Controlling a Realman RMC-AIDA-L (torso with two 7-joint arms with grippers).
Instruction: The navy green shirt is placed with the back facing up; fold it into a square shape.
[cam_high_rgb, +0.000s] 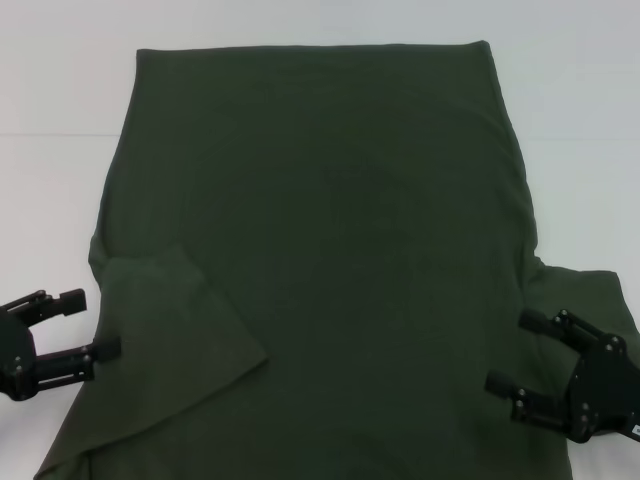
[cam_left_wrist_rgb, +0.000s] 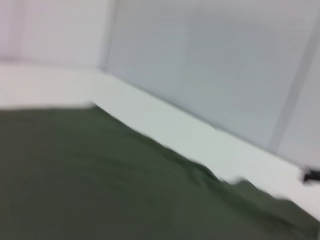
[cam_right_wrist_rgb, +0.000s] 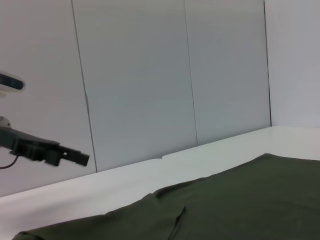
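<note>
We see the navy green shirt lying flat on the white table, plain side up, its straight hem at the far end. Its left sleeve is folded inward onto the body of the shirt, while the right sleeve still lies spread out past the shirt's right edge. The left gripper sits at the shirt's left edge, just beside the folded sleeve, fingers spread apart and pinching nothing. The right gripper sits at the shirt's right edge over the outspread sleeve, fingers likewise spread. From the right wrist, we see the left gripper beyond the shirt, before grey wall panels.
</note>
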